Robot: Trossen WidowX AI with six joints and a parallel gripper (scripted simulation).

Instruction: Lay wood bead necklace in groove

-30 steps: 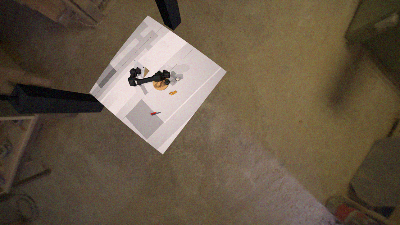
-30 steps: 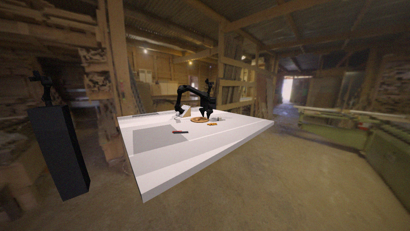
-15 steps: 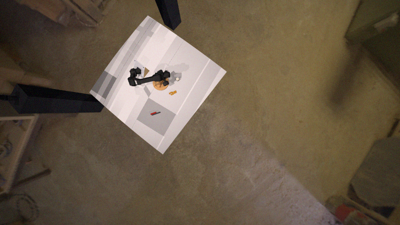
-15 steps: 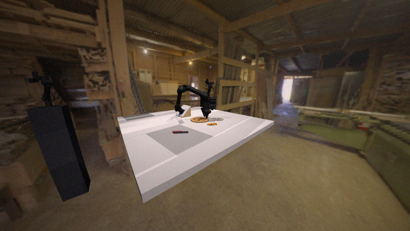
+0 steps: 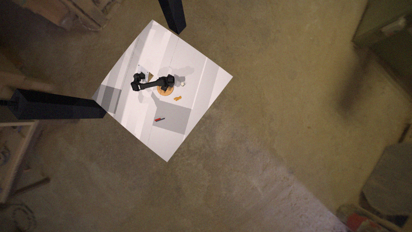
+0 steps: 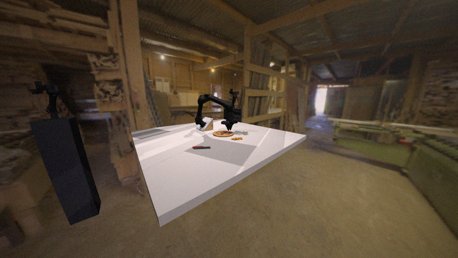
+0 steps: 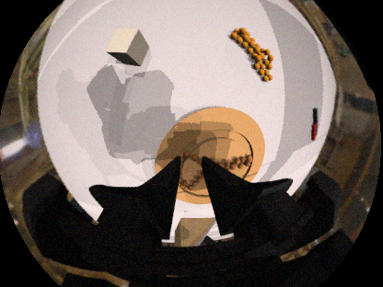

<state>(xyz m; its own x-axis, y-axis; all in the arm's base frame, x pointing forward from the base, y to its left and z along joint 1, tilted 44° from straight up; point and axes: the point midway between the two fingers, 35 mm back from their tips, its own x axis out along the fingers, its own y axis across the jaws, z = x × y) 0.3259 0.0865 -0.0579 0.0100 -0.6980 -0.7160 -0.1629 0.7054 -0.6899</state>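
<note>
The wood bead necklace [image 6: 224,132] [image 7: 241,162] lies on the round bead board [image 5: 166,91] [image 6: 223,134] [image 7: 250,121], near the middle of the wrist view. Its brown beads show in separate stretches between the black fingers and to the right of them; one cuts across inside the circular groove and reaches its right side, so the necklace is not laid all round it. The fingers hide part of it.

The gripper [image 5: 165,87] [image 6: 229,128] [image 7: 191,160] points down over the board, partly open, a narrow gap between its fingertips and nothing gripped. Whether it touches the beads, I cannot tell.

In the wrist view, a string of orange beads [image 5: 178,98] [image 6: 237,138] [image 7: 252,50] lies bunched at upper right, apart from the board. A pale block [image 5: 183,84] [image 6: 245,132] [image 7: 126,43] sits at upper left, and a red-and-black marker [image 5: 159,119] [image 6: 201,147] [image 7: 314,124] lies at the right. A tan wedge [image 5: 150,76] [image 6: 209,125] [image 7: 193,231] shows at bottom centre. All are on a white table [image 5: 170,143] [image 6: 192,188] [image 7: 198,28].
</note>
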